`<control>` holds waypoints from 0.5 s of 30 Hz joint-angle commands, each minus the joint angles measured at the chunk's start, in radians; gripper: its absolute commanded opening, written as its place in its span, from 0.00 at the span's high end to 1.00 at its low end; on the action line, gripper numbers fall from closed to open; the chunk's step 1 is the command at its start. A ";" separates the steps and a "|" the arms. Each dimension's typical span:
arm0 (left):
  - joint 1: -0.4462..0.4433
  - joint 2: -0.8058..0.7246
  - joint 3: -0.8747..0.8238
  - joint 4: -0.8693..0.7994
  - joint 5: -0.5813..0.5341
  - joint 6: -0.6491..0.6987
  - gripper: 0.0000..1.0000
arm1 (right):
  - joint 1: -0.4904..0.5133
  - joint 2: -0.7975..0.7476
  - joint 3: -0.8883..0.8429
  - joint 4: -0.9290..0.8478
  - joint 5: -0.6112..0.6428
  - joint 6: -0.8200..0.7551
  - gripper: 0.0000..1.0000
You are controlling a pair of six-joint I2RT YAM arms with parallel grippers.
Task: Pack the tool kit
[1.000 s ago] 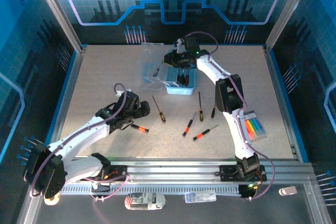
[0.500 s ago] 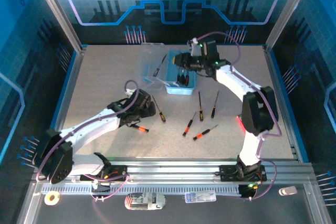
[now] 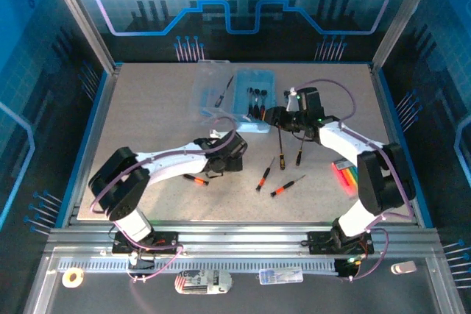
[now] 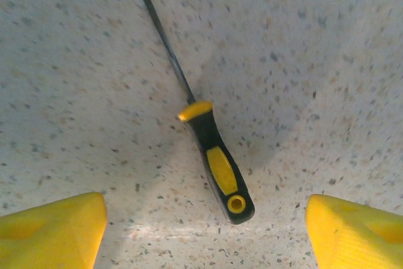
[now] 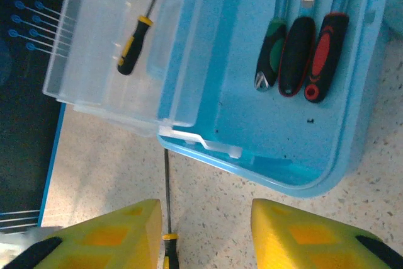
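Partly packed: three handles [image 5: 296, 55] lie in the open box [image 5: 239, 124], several screwdrivers [image 3: 265, 174] remain on the desk [image 3: 147, 108]; left tool [image 4: 204, 231] wide open, empty, over a yellow screwdriver [image 4: 217, 162]; right tool [image 5: 204, 234] part-open, empty.

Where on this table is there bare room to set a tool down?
Bare table left of the open lid, and right of the box toward the far-right corner. Crowded: the middle, with loose screwdrivers, the left end effector and the right end effector.
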 commanded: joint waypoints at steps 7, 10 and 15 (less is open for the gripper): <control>-0.009 0.079 0.063 -0.115 -0.076 0.012 0.37 | -0.018 -0.036 -0.026 0.036 -0.023 -0.034 0.57; -0.006 0.084 0.065 -0.113 -0.086 0.038 0.47 | -0.019 -0.036 -0.025 0.034 -0.035 -0.034 0.57; 0.008 0.082 0.064 -0.110 -0.088 0.063 0.56 | -0.019 -0.047 -0.028 0.030 -0.043 -0.034 0.57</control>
